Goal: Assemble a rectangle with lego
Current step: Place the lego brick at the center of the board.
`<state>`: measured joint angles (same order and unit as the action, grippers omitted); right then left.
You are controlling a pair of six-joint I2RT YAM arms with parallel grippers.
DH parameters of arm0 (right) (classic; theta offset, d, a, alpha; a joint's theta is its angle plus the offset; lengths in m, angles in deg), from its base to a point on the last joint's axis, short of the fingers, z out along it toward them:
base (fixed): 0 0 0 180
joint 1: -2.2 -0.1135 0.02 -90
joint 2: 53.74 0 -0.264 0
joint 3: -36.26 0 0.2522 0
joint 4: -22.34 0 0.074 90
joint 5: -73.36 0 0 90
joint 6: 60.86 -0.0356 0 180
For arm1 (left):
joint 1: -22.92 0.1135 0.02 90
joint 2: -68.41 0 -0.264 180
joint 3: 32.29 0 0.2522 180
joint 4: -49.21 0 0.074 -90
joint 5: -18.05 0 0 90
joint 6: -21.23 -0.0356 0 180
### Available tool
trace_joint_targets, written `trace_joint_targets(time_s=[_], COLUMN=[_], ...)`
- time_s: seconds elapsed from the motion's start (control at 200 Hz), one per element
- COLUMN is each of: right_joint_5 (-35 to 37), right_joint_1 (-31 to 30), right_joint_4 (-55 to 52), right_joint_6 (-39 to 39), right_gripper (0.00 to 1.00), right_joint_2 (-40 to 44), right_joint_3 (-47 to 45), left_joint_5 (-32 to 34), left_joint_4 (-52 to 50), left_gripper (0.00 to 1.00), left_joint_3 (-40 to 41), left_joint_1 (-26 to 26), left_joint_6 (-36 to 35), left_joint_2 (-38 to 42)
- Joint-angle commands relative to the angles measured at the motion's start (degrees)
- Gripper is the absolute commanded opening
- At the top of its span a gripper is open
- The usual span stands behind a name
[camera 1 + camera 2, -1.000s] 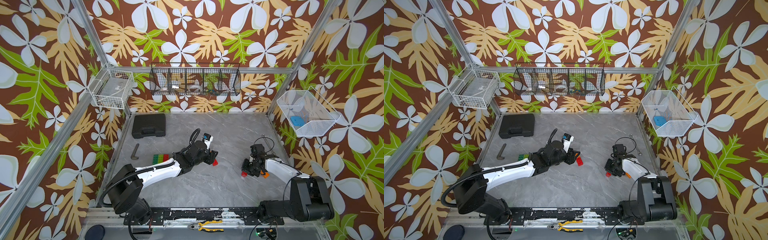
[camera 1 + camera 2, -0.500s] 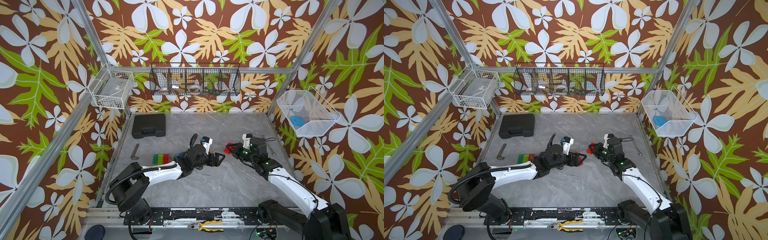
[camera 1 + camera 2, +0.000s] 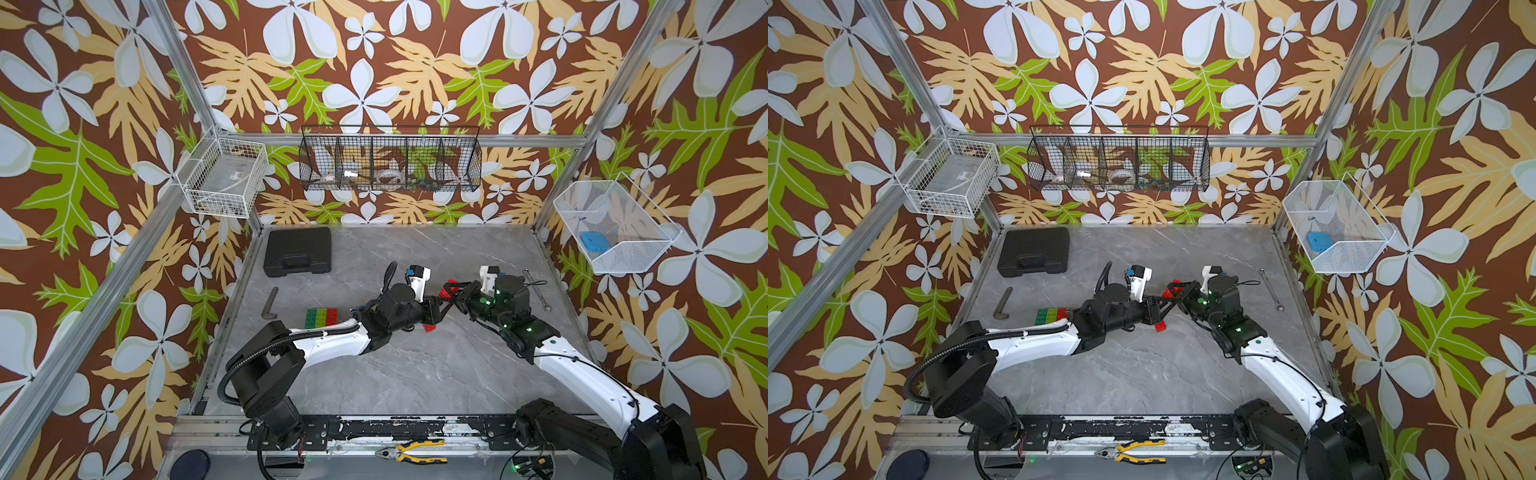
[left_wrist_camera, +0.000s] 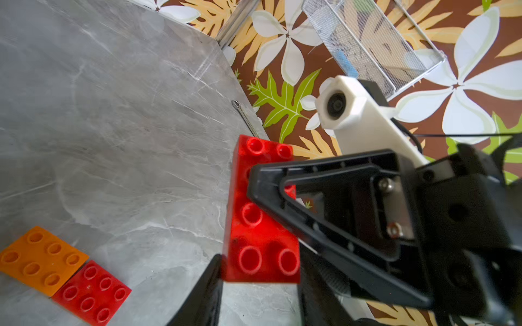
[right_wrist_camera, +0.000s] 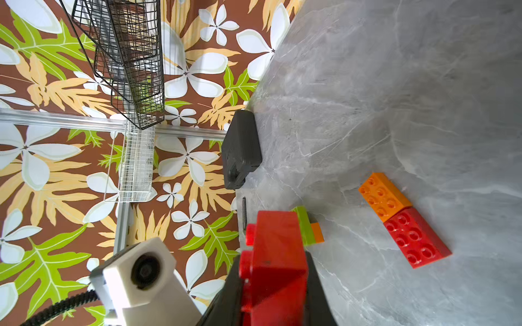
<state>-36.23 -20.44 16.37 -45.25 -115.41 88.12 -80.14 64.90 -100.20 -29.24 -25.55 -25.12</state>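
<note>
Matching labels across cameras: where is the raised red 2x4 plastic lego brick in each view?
Top view: raised red brick, above the grey table, mid-scene.
Top view: same spot.
Left wrist: close, studs facing camera.
Right wrist: close, seen side-on.
Shared landmark: flat red brick, beside an orange one.

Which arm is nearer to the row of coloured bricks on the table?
Left. The left arm passes close beside the row of bricks; the right arm is well apart, on the other side.
</note>
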Motion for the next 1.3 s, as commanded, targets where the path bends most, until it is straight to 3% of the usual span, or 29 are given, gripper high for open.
trace_joint_targets(time_s=[0.0,0.25,0.385,0.516,0.626,0.751,0.861,0.941,1.066,1.191,1.296], right_joint_5=[-2.14,-4.00,-3.96,-4.14,-4.72,-5.37,-4.84,-4.84,-4.96,-3.92,-2.17], right_joint_1=[-0.50,-0.88,-1.09,-1.08,-1.09,-1.24,-1.26,-1.26,1.23,11.06,22.00], right_joint_4=[0.43,-0.13,-0.33,-0.45,0.55,0.49,-1.65,-2.62,-8.66,-20.48,-34.03], right_joint_6=[-0.61,0.05,0.27,0.14,-0.57,-0.84,0.61,1.36,5.22,16.13,31.20], right_gripper=[0.16,0.16,0.16,0.16,0.16,0.19,0.24,0.29,0.50,0.62,0.61], right_joint_2=[-0.25,-2.00,-2.12,-2.31,-2.53,-2.77,-2.73,-2.67,-1.10,3.38,2.27], right_joint_3=[0.24,1.22,1.73,1.85,1.58,1.49,2.64,3.04,4.48,7.07,9.90], left_joint_5=[-0.48,1.05,0.98,1.12,0.02,-0.56,-1.37,-1.68,-1.41,0.02,2.96], left_joint_4=[1.42,-2.75,-4.35,-3.93,-1.90,-0.23,-0.25,-0.87,-4.02,-9.82,-15.25], left_gripper=[0.41,0.39,0.53,0.55,0.44,0.19,0.05,0.02,0.00,0.00,0.00], left_joint_3=[-1.10,-4.26,-5.50,-5.84,-5.55,-4.99,-4.36,-3.21,-0.94,-0.29,-4.26], left_joint_1=[0.00,0.34,0.84,0.93,0.92,0.92,0.94,0.92,0.79,-1.70,-6.75], left_joint_6=[-2.24,-6.69,-7.89,-8.23,-7.69,-7.72,-9.39,-11.03,-15.10,-21.70,-28.23], left_joint_2=[-0.24,-0.78,-1.51,-1.72,-1.91,-1.88,-1.28,-0.36,0.97,0.15,-4.66])
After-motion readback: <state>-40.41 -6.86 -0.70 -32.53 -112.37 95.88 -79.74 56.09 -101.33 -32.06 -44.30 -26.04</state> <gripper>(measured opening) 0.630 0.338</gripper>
